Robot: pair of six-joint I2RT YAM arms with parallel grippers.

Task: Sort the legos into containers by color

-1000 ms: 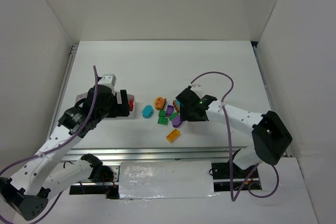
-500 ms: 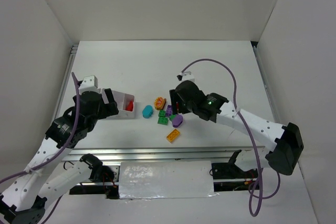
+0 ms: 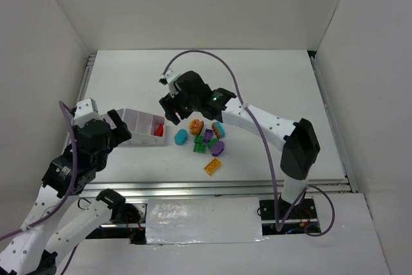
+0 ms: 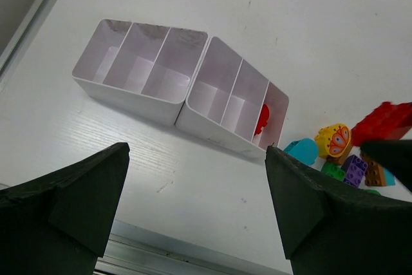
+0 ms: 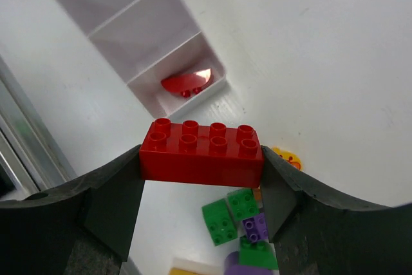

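Observation:
My right gripper (image 5: 201,159) is shut on a red eight-stud brick (image 5: 201,152) and holds it in the air just right of the white tray's (image 5: 129,37) end compartment. In the top view this gripper (image 3: 172,114) hovers by the tray's (image 3: 138,120) right end. A red oval piece (image 5: 187,82) lies in that end compartment; the other compartments (image 4: 141,62) look empty. My left gripper (image 4: 196,152) is open and empty, near and left of the tray (image 3: 121,127). The loose legos lie right of the tray: teal oval (image 3: 181,136), orange-yellow round (image 3: 196,126), green (image 3: 199,147), purple (image 3: 217,148).
A yellow brick (image 3: 212,166) lies alone nearest the front edge. A metal rail (image 3: 225,188) runs along the table's near edge. White walls enclose the left, back and right sides.
My right gripper has carried the red brick from the pile leftward to the tray's right end. My left arm has drawn back to the left, uncovering the tray.

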